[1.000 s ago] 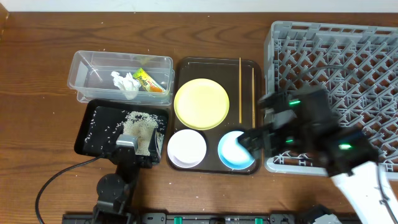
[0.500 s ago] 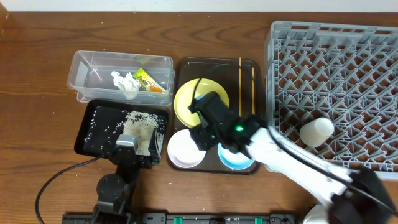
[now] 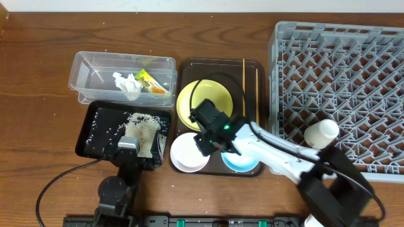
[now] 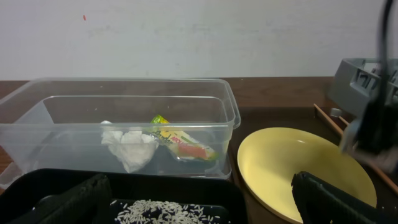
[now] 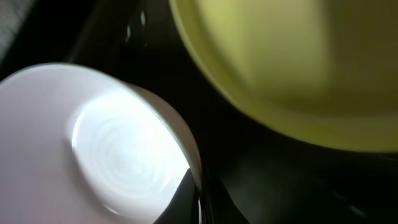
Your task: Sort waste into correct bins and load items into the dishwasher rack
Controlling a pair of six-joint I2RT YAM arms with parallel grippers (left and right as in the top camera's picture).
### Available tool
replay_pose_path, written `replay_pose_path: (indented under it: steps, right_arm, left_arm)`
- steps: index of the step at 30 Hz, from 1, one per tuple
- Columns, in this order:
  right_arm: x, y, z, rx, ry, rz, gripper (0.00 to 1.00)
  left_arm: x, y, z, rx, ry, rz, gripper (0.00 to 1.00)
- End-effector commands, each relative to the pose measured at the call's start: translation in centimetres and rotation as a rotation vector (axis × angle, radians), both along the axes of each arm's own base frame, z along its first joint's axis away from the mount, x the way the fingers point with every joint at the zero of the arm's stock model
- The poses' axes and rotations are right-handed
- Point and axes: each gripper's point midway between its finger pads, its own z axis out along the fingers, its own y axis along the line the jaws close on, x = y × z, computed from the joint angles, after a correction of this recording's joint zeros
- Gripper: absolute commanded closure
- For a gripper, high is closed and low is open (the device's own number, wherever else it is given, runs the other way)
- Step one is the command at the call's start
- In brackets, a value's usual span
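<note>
My right gripper [image 3: 203, 142] is shut on the near rim of the white bowl [image 3: 185, 152]; in the right wrist view the rim [image 5: 196, 177] sits pinched between the two dark fingers of that gripper [image 5: 199, 200]. The yellow plate [image 3: 205, 99] lies just behind, and the light blue bowl [image 3: 240, 161] is half hidden under my arm. Two chopsticks [image 3: 244, 88] lie along the tray's right side. My left gripper [image 3: 129, 149] hangs open over the black tray [image 3: 95, 129] with its rice [image 3: 142, 126]. The clear tub [image 3: 101, 66] holds the tissue [image 3: 126, 84] and wrapper [image 3: 150, 82].
The brown serving tray [image 3: 218, 62] carries the dishes. The grey dishwasher rack [image 3: 341, 75] fills the right side. A white rounded object [image 3: 322, 133] shows at its front edge. My right arm [image 3: 278, 154] crosses from the bottom right over the blue bowl.
My right arm swung left from the rack side and the blue bowl to the white bowl, and its jaws closed on the rim. The left arm stayed still.
</note>
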Motion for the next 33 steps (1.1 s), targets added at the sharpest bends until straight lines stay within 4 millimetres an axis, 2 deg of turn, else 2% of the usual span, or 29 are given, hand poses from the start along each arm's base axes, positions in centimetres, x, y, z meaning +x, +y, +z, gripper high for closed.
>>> replay_pose_path:
  steps: [1, 5, 8, 11, 14, 16, 19, 24, 28, 33]
  right_arm:
    - [3.6, -2.4, 6.4, 0.031, -0.204, -0.105, 0.99]
    - [7.2, -9.3, 13.5, -0.077, -0.504, -0.331, 0.99]
    - [8.8, -17.3, 19.7, -0.229, -0.753, -0.595, 0.99]
    - [8.4, -25.4, 24.3, -0.438, -0.937, -0.871, 0.99]
    - [7.2, -31.3, 26.6, -0.639, -1.016, -1.074, 0.99]
    - [6.8, -34.1, 26.8, -0.732, -1.015, -1.161, 0.99]
    - [7.0, -37.9, 25.8, -0.818, -0.966, -1.258, 0.99]
    - [8.6, -42.8, 23.6, -0.909, -0.915, -1.394, 0.99]
    - [10.7, -44.7, 20.5, -1.015, -0.824, -1.326, 0.99]
    - [12.4, -45.1, 16.0, -1.138, -0.703, -1.196, 0.99]
  left_arm:
    - [0.0, 0.2, -1.8, 0.015, 0.043, 0.006, 0.05]
    - [0.0, 0.2, -1.8, 0.015, 0.043, 0.006, 0.05]
    - [0.0, 0.2, -1.8, 0.015, 0.043, 0.006, 0.05]
    - [0.0, 0.2, -1.8, 0.015, 0.043, 0.006, 0.05]
    - [0.0, 0.2, -1.8, 0.015, 0.043, 0.006, 0.05]
    - [0.0, 0.2, -1.8, 0.014, 0.043, 0.006, 0.05]
    - [0.0, 0.2, -1.8, 0.015, 0.043, 0.006, 0.05]
    - [0.0, 0.2, -1.8, 0.015, 0.043, 0.006, 0.05]
    - [0.0, 0.2, -1.8, 0.015, 0.043, 0.006, 0.05]
    - [0.0, 0.2, -1.8, 0.014, 0.043, 0.006, 0.05]
